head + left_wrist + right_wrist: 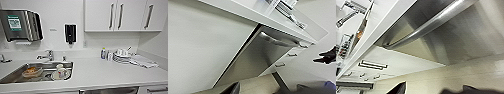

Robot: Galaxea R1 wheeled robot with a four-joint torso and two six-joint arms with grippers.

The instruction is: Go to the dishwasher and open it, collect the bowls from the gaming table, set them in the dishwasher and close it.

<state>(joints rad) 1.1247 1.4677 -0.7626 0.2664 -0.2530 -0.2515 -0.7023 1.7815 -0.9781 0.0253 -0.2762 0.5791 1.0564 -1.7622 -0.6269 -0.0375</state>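
Whether either claw is released or clenched cannot be told, though the right wrist camera sits close under the dishwasher's [476,37] steel bar handle [436,22]. In the head view a sliver of the dishwasher front shows at 6 o'clock, beneath the white counter [105,72]. The sink [15,75] with dishes lies at 8 o'clock, stacked plates [122,57] at 3 o'clock.

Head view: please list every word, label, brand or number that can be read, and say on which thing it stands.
No text can be read.
Paper towel dispenser: a green and white label, too blurred to read.
Wall: a small pale sign, too blurred.
Bottle on the counter: a label, too small.
Mug in the sink: a print, unreadable.
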